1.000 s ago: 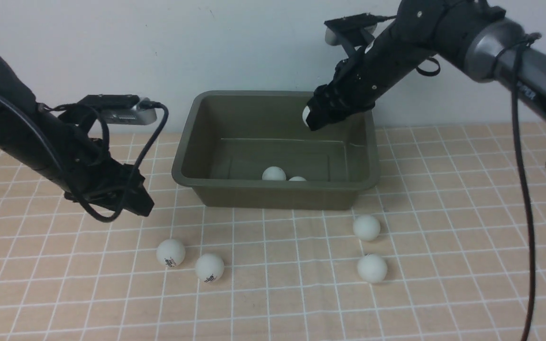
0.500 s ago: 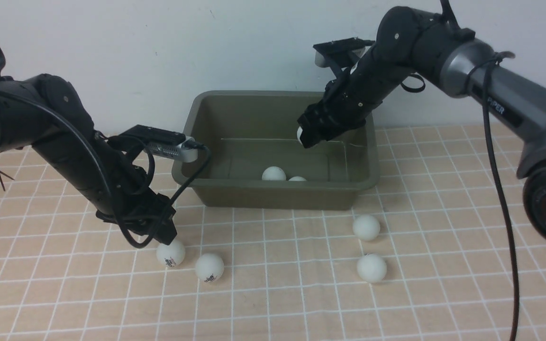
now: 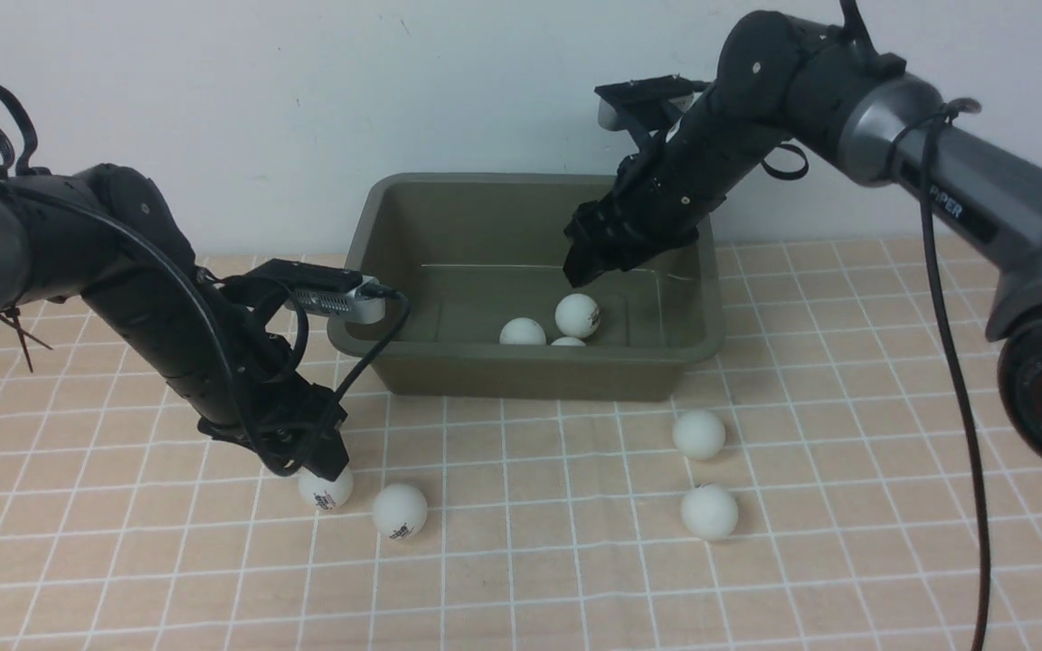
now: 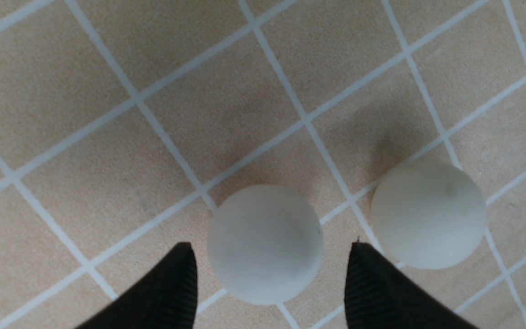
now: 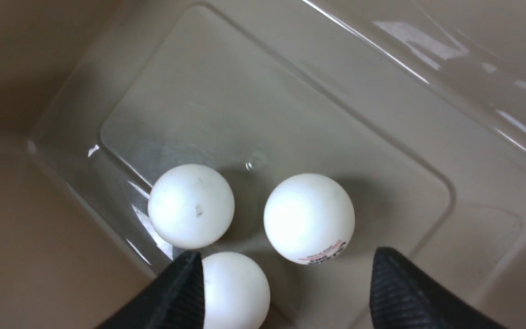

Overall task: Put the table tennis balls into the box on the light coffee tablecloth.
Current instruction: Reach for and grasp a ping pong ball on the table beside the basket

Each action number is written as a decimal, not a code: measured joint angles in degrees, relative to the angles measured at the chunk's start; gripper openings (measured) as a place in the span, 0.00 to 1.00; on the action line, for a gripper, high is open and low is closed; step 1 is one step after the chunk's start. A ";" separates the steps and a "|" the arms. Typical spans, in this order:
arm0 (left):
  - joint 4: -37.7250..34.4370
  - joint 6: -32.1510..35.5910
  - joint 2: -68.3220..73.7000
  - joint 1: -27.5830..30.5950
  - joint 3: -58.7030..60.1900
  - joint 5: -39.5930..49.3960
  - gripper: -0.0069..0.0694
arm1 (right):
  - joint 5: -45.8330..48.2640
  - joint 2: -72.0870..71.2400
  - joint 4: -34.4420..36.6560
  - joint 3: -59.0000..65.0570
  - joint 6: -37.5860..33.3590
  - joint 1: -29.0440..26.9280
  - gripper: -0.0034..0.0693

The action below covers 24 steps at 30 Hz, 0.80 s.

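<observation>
My left gripper [image 4: 270, 249] stands wide, its two black fingers [image 4: 171, 292] on either side of one table tennis ball [image 4: 265, 244] on the light coffee tablecloth [image 4: 62, 91]. A sliver of cloth shows on each side of it (so I am around it, not pinching it). A second ball [image 4: 428, 214] lies just beside that one, outside my fingers.

My right gripper [image 5: 286, 253] is spread wide too and holds nothing. It hangs inside the olive-green box [image 3: 530, 371], above the floor. Below it is a logo-printed ball [image 5: 308, 218], apart from my fingertips, and near it two more balls [image 5: 191, 205] lie by the box's near wall, one half hidden behind my finger.

From the front, two further balls [image 3: 699, 434] lie on the cloth before the box's right end, well apart from both grippers.
</observation>
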 joint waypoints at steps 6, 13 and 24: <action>-1.12 0.76 1.79 0.00 0.00 -0.33 0.56 | 1.15 -2.77 0.05 0.00 0.00 0.00 0.66; -1.37 0.97 4.34 0.00 0.00 -1.54 0.56 | 4.20 -7.20 0.05 0.00 -0.25 0.01 0.66; 1.50 -2.29 4.03 0.00 -3.02 2.86 0.51 | 4.86 -25.85 -12.89 4.69 10.11 0.00 0.66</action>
